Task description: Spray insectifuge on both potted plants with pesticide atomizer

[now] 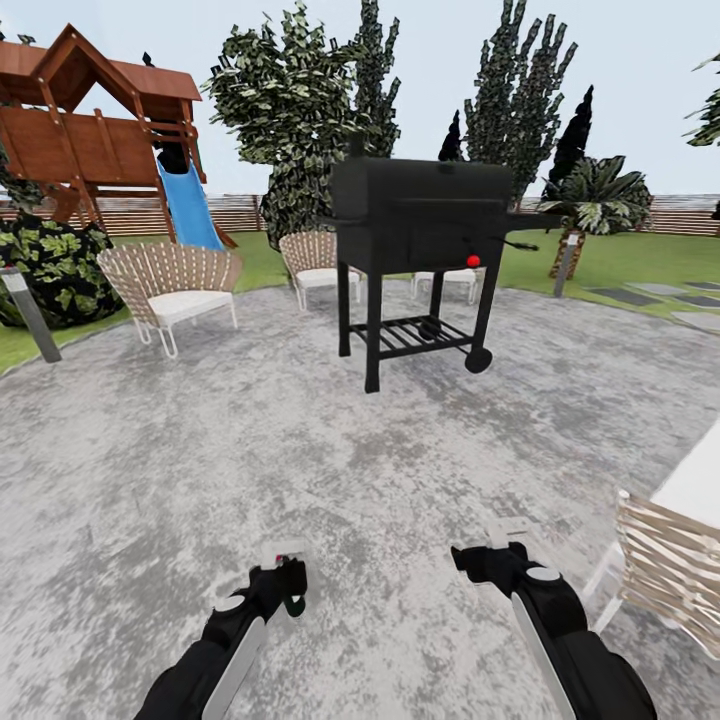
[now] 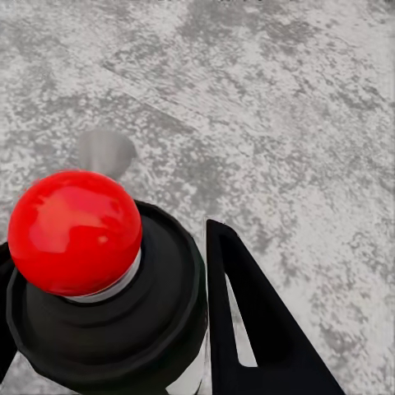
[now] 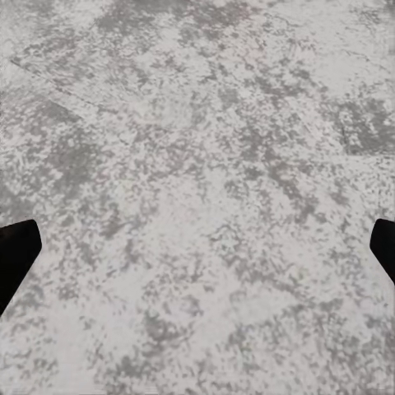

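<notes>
Grey paving: the mottled grey paved patio [image 1: 230, 450] spreads from the robot's arms out to a curved edge where it meets the green lawn [image 1: 620, 262]; a wide bare stretch lies open between the arms and the furniture.
Fence: a brown slatted wooden fence [image 1: 685, 214] closes the lawn at the far side, with dark trees [image 1: 300, 110] in front of it.
Play frame: a brown wooden play tower with a blue slide [image 1: 95, 130] stands on the grass at far left, well apart from the paving's open middle.
Grill: a black box-shaped barbecue on four legs with a wheel and a red knob [image 1: 420, 250] stands on the patio straight ahead, the nearest obstacle forward, still well apart from the arms.
Seats: a woven wicker chair with a white cushion [image 1: 172, 285] sits at the paving's left edge; a second one [image 1: 315, 260] is behind the grill's left side; a third [image 1: 665, 555] is just beside the right arm.
Lamp posts: a grey bollard [image 1: 30, 315] stands at the left border, another [image 1: 567, 262] at the right on the grass.
Left gripper [image 1: 285, 585]: closed around the pesticide atomizer [image 2: 107, 288], a dark-bodied spray bottle with a round red top; a black finger [image 2: 255, 329] presses against its side, and the bottle hangs above bare paving.
Right gripper [image 1: 478, 560]: fingers spread wide apart, holding nothing, above bare paving.
Writing: no lettering can be read on the bottle or the grill.
</notes>
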Motion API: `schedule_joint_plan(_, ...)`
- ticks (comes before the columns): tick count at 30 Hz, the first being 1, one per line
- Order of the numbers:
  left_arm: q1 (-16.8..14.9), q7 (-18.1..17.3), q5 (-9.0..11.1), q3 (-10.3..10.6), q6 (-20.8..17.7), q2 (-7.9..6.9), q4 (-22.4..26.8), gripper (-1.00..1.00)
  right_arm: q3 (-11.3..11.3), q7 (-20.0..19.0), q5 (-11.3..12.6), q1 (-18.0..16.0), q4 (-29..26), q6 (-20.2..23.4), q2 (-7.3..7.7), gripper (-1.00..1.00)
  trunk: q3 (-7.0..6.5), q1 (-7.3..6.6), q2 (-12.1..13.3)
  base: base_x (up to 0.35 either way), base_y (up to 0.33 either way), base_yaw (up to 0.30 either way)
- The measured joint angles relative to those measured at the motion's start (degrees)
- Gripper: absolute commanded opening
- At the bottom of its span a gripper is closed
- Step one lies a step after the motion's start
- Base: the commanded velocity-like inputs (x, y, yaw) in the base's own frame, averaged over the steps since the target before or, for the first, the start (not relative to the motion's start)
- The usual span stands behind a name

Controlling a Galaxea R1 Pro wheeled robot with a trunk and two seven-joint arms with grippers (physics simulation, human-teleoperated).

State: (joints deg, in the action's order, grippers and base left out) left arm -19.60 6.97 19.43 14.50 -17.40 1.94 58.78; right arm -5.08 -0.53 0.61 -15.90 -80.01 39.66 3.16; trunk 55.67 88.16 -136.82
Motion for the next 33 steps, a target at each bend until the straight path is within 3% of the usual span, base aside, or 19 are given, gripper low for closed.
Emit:
schedule_joint_plan(14,0.0,-0.03,0.0,0.04,0.0,-0.01,-0.4,-1.0,-0.37,0.11,0.0,0.0,-0.06,-0.11,0.0,1.0,0.0,0.0,0.0,0.288,0.164,-0.032)
schedule_joint_plan(33,0.0,-0.03,-0.09,0.09,0.0,0.01,-0.42,-1.0,-0.21,0.1,0.0,0.0,-0.06,-0.11,0.0,1.0,0.0,0.0,0.0,0.288,0.155,-0.264)
